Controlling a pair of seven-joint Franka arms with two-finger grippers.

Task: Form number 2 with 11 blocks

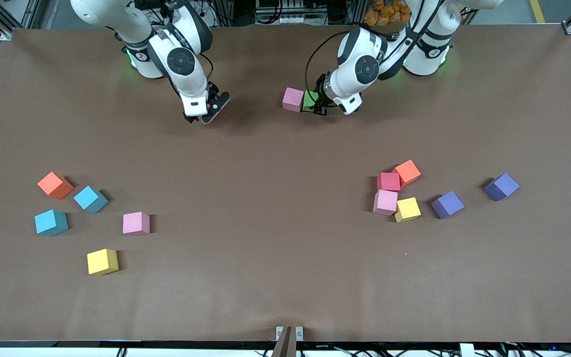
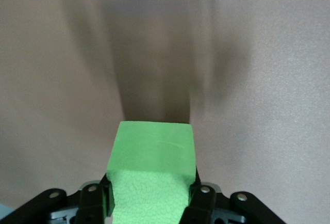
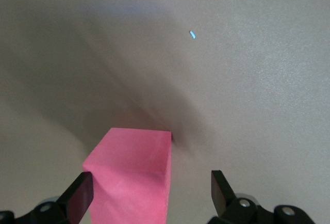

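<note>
My left gripper point(image 1: 316, 105) point(image 2: 152, 192) is shut on a green block point(image 1: 310, 100) point(image 2: 152, 152), low over the table near the robots' bases. The green block touches a pink block point(image 1: 293, 99) beside it, toward the right arm's end. My right gripper point(image 1: 205, 113) point(image 3: 150, 188) stands open, low over the table in front of its base. Between its fingers is a deep pink block point(image 3: 134, 175); it lies against one finger point(image 3: 81, 193) and apart from the other. In the front view that block is almost hidden under the hand. A finished number 2 is not in view.
Loose blocks lie nearer the front camera. Toward the right arm's end: orange point(image 1: 55, 185), two light blue point(image 1: 90, 199) point(image 1: 51, 222), pink point(image 1: 136, 223), yellow point(image 1: 102, 261). Toward the left arm's end: orange point(image 1: 407, 172), red point(image 1: 389, 182), pink point(image 1: 385, 202), yellow point(image 1: 407, 209), two purple point(image 1: 447, 204) point(image 1: 501, 186).
</note>
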